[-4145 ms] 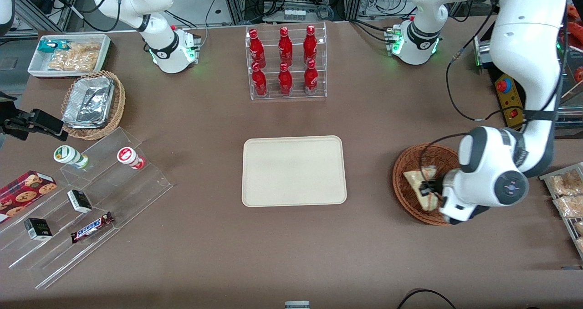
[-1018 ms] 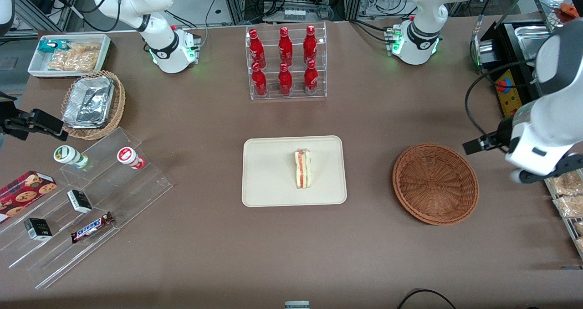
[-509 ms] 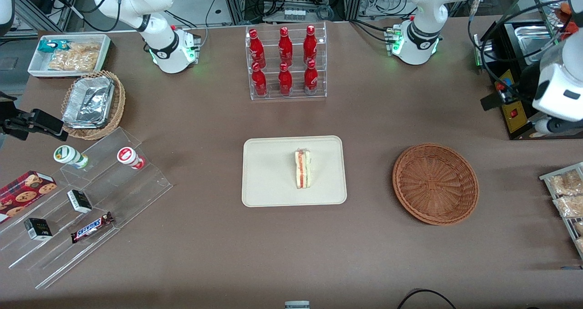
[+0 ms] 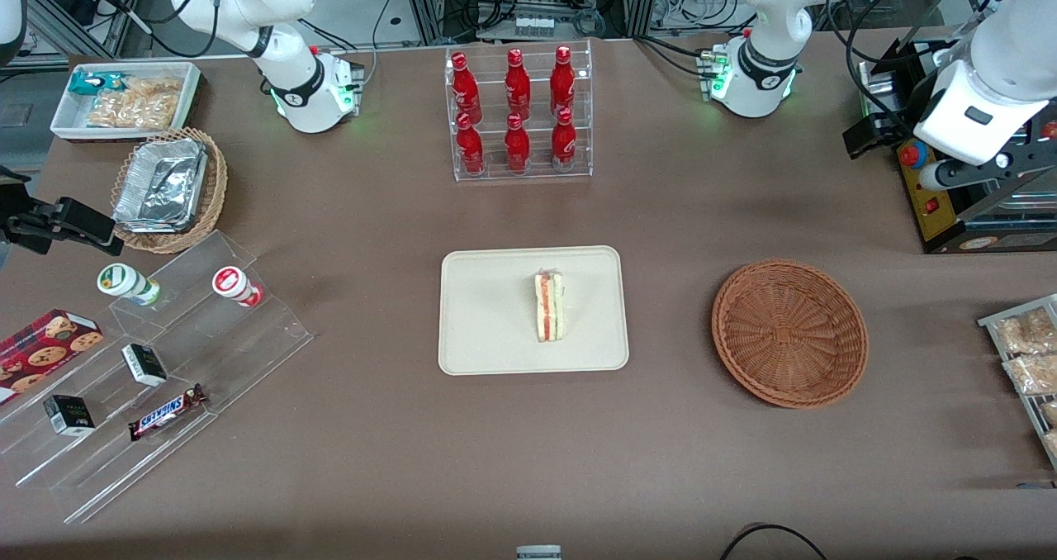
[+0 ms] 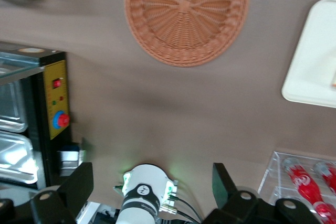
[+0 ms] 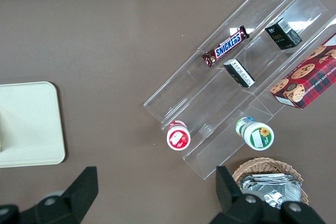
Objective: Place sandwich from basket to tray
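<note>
The sandwich stands on its edge on the tray, in the half nearer the basket. The basket holds nothing and sits on the worktop well apart from the tray. The hand, fingers spread and holding nothing, hangs high above the worktop, farther from the front camera than the basket.

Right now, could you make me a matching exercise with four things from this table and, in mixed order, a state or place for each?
Things:
1. sandwich
2. basket
3. gripper
4. red bottles

States or places:
A. open, holding nothing, raised at the working arm's end of the table
B. standing on its edge on the tray
C. standing in a clear rack
D. round, with nothing in it

Pairs: 1-B, 2-D, 3-A, 4-C
</note>
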`<state>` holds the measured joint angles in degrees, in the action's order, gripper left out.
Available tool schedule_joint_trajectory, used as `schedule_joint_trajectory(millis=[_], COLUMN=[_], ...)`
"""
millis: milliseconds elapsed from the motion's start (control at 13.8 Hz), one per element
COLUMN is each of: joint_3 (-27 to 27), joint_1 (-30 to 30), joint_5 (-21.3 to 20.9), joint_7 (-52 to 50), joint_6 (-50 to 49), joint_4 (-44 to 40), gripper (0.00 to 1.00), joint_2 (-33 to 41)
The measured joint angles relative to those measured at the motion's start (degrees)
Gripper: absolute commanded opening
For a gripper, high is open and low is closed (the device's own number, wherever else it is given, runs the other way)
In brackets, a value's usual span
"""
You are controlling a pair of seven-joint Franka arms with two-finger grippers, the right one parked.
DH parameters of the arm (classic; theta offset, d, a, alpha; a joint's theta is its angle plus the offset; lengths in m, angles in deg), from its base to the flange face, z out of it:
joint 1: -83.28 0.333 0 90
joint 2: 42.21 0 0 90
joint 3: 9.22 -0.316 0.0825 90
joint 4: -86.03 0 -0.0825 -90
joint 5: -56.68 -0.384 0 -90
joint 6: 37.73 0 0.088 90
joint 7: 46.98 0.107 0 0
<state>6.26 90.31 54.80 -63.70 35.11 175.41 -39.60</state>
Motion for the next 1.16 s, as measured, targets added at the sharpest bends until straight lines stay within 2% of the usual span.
schedule_joint_trajectory(millis=[945, 1164], joint_3=[-0.3, -0.3], joint_1=[0.0, 0.1], joint_5=[0.7, -2.2], joint_7=[0.9, 1.3], joint_6=[-0.3, 0.1], joint_4=[-1.4, -3.0], gripper=[1.0, 1.0], joint_2=[-0.1, -1.6])
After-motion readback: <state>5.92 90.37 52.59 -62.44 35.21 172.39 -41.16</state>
